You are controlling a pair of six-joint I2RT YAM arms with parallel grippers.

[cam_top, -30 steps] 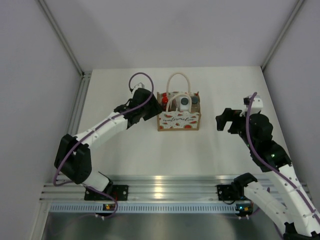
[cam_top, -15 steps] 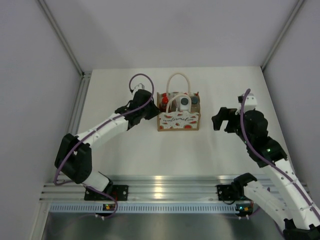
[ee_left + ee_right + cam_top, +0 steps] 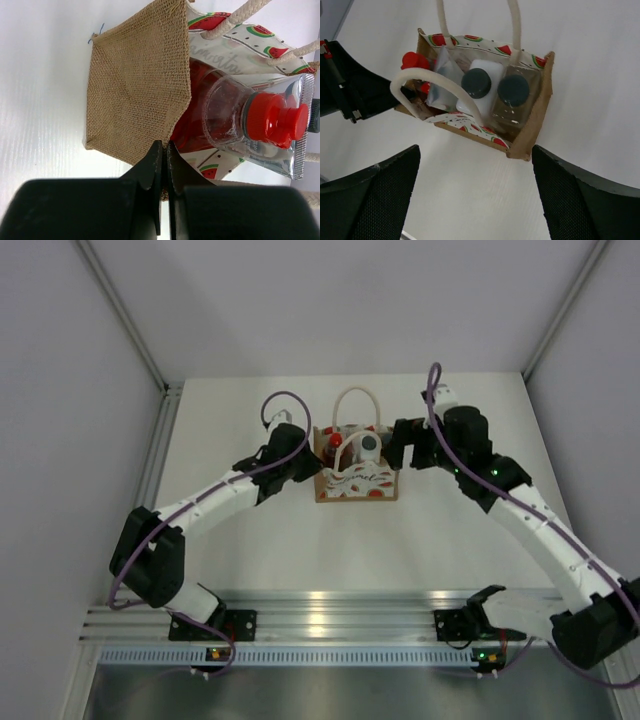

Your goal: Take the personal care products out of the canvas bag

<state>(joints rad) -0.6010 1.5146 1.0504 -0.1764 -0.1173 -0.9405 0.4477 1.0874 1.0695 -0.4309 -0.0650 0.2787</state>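
The canvas bag [image 3: 358, 482] stands upright at mid table with its rope handles up. Inside stand a red bottle [image 3: 412, 60], a flat tube [image 3: 444, 80], a white bottle and a clear bottle, both with dark caps [image 3: 476, 82] [image 3: 514, 90]. My left gripper [image 3: 165, 150] is shut on the top edge of the bag's burlap left side panel [image 3: 140, 90]; the red bottle [image 3: 270, 117] lies just beyond it. My right gripper [image 3: 477, 195] hangs open above the bag's right end [image 3: 398, 448], its fingers [image 3: 375, 200] wide apart and holding nothing.
White walls close in the table on the left, right and back. An aluminium rail [image 3: 320, 615] with both arm bases runs along the near edge. The left arm's purple cable [image 3: 285, 400] loops up beside the bag.
My left gripper has closed on the bag's left edge. The right arm has swung in from the right side of the table to just above the bag's right end.
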